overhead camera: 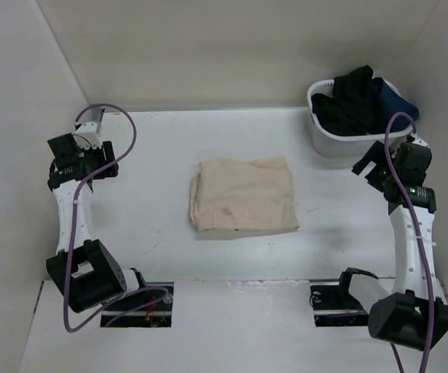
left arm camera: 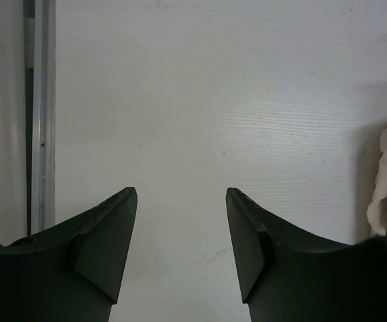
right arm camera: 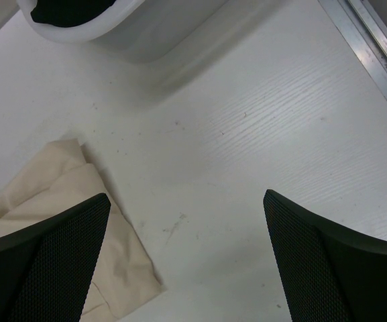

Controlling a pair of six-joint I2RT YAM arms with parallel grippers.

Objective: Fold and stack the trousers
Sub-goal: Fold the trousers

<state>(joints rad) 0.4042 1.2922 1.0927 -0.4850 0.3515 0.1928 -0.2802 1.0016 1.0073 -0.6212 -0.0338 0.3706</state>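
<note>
Trousers (overhead camera: 244, 194) folded, long axis left-right, lying between left gripper (left arm camera: 182, 201) (part-spread, empty) and right gripper (right arm camera: 186, 201) (spread wide, empty); right perhaps slightly nearer.

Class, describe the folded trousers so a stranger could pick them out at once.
On the white table, near its middle, lie the trousers, folded into a rough rectangle. They are pale beige, unlike the dark clothes heaped in the white tub at far right.
</note>
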